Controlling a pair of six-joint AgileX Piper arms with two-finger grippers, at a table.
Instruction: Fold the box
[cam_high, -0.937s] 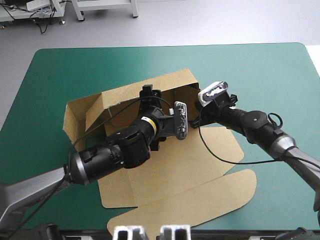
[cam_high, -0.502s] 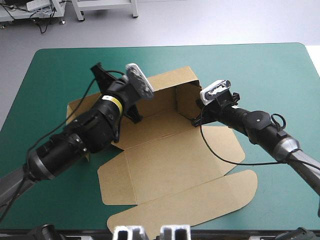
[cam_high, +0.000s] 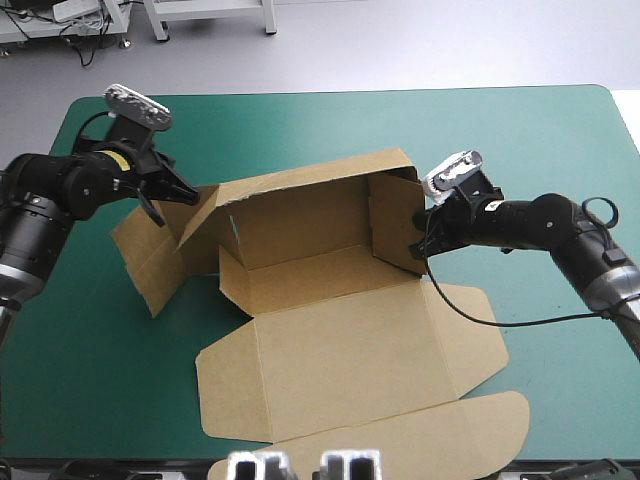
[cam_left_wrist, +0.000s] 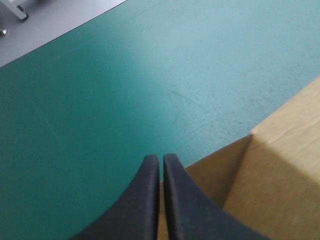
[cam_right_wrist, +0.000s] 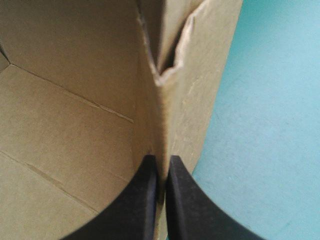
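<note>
count: one box (cam_high: 330, 330), two grippers, four fingers (cam_left_wrist: 142, 200), one teal-green cover (cam_high: 520, 150). box: a single cut sheet of brown board, matte, scored with straight creases, lying half-formed at the middle of the cover. two walls raised: one long back wall (cam_high: 300, 195) at the 12 o'clock side, upright; one short end wall (cam_high: 393, 225) at the 3 o'clock end, upright, meeting the back wall at a corner. at the 9 o'clock end, one end flap (cam_high: 150, 260) splayed outward and tilted, not tucked. toward 6 o'clock, one lid panel (cam_high: 350, 350) flat on the cover, ending in a strip with rounded corners close to the table's near edge. left gripper (cam_high: 172, 198): at 10 o'clock of the box, above the upper edge of the splayed flap; narrow, all but closed, with a sliver of brown board seen through the slit between the fingers, well below them, not gripped; tips reaching past the board's edge over bare cover. right gripper (cam_high: 422, 243): at 3 o'clock of the box, narrow, clamped on the short end wall, one finger inside the box and one outside, the sheet edge-on between them. ahead of its fingertips, a v-shaped gap between two layers of board. fingers: black, broad, smooth, curved like fins, each pair drawn to a pointed arch. cover: smooth, flat, uniform.
</note>
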